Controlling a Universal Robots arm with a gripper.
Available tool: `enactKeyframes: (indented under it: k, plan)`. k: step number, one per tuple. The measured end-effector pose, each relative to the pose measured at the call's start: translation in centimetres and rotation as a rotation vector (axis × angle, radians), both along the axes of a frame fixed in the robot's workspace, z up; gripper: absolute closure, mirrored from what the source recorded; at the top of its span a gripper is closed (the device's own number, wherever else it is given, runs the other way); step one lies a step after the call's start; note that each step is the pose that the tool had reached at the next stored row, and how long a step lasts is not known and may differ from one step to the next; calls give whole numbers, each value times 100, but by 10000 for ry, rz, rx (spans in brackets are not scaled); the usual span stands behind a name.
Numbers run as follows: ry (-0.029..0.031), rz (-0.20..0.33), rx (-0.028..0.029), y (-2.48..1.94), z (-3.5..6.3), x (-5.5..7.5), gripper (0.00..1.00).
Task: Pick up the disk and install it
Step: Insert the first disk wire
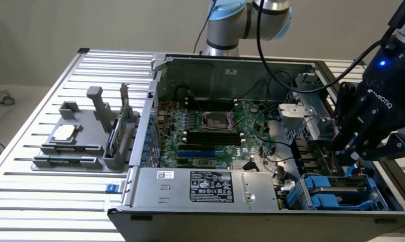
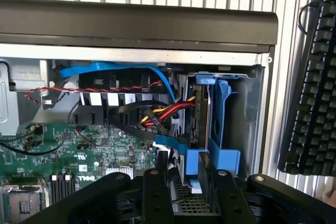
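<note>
1. Black two-fingered robot gripper (image 1: 348, 151) (image 2: 184, 176): hangs over the drive-bay corner of the open grey metal computer case (image 1: 222, 64), at the exterior view's right, well apart from the green motherboard (image 1: 209, 136).
2. Flat silver-grey metal disk with blue plastic rails (image 2: 218, 114): stands on edge inside that bay, just beside the bundle of red, yellow and black cables (image 2: 168, 115) and close to the case's outer wall.
3. Key relation: lies straight ahead of the gripper along its line of approach. Long axis runs away from the gripper into the bay. Near end with its blue bracket sits right at the jaws, apparently in line with the gap.
4. Grip: cannot tell whether clamped on the disk's near end or standing free of it; contact hidden.
5. Judged from seating: looks mostly down in the bay.
6. Black keyboard (image 2: 310, 77) lies outside the case on the slatted table.
</note>
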State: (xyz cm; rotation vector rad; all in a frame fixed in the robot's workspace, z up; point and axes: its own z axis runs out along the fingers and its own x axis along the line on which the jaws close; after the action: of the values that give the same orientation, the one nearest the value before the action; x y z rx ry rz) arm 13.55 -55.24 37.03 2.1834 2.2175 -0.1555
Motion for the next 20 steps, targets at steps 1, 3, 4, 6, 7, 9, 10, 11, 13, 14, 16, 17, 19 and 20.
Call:
enactKeyframes:
  k: [1, 3, 4, 6, 7, 9, 10, 11, 13, 14, 16, 17, 19, 20]
  plan:
    - [-9, -1, 0, 0, -6, 3, 63]
    - [-26, -2, 0, 2, -15, 6, 63]
    - [-33, -2, -1, 3, -19, 8, 63]
    - [-44, -1, 0, 5, -25, 12, 63]
    - [-50, -1, -1, 7, -28, 14, 63]
    - [-60, -1, -3, 10, -33, 18, 63]
    - [-64, -1, -6, 11, -34, 19, 63]
    - [-68, -1, -8, 13, -36, 21, 63]
    - [-76, -1, -14, 15, -40, 24, 63]
    - [-80, -1, -17, 17, -42, 25, 63]
    - [-89, -1, -29, 19, -46, 27, 63]
    - [-93, -1, -36, 20, -48, 27, 63]
    - [-101, -1, -52, 23, -52, 28, 63]
    - [-105, 0, -59, 25, -54, 29, 63]
